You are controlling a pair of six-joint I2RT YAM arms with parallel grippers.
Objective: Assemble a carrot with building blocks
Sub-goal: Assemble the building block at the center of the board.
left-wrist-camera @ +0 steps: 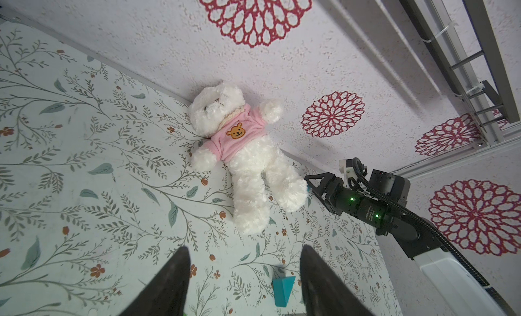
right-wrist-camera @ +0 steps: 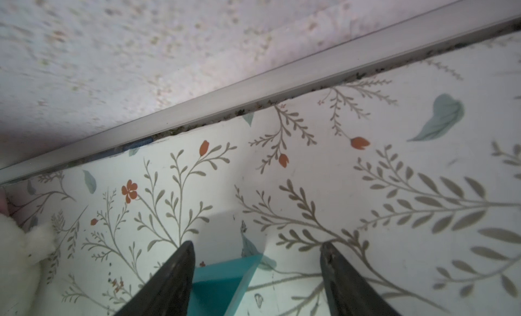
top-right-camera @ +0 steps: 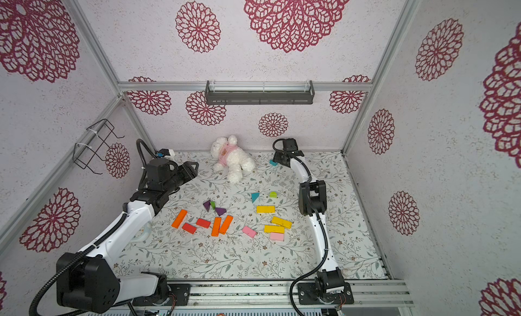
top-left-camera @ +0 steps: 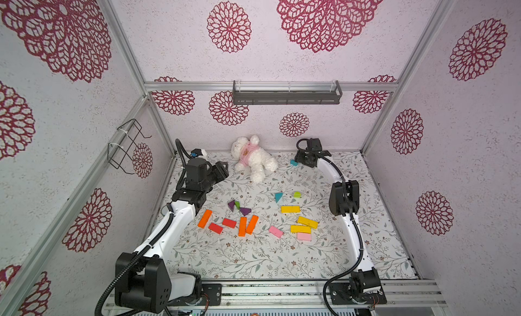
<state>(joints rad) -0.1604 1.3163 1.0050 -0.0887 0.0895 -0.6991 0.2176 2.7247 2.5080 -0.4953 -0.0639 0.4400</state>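
The teal block (right-wrist-camera: 222,283) lies flat on the tabletop (top-left-camera: 253,261) close to the far edge, right of centre. My right claw (right-wrist-camera: 257,244) is down over it. The fingers stand spread with the block between them. One finger (right-wrist-camera: 180,272) is just beside it, and I can't tell whether it touches. The other is well apart, with bare tabletop showing in the gap, so nothing is gripped. The aluminium rail (right-wrist-camera: 253,94) along the far edge runs just beyond the fingertips, and the wall rises straight behind it, so room is tight on that side. Just to the left lies the plush bear (top-left-camera: 253,159), head at the far wall, one foot near the claw.

The other blocks lie loose mid-tabletop, well apart from that far edge. Toward the right are a teal triangle (top-left-camera: 278,197), a lime-green cylinder (top-left-camera: 297,194), three yellow bars (top-left-camera: 290,209) and two pink bars (top-left-camera: 275,231). Toward the left are two purple triangles (top-left-camera: 245,211), three orange bars (top-left-camera: 205,218) and two red bars (top-left-camera: 229,223). Two of the orange bars lie side by side. Between all these and the near edge runs a broad band of bare tabletop.

My left claw (left-wrist-camera: 244,247) hangs raised over the far left, fingers partly apart and holding nothing, pointed toward the bear.
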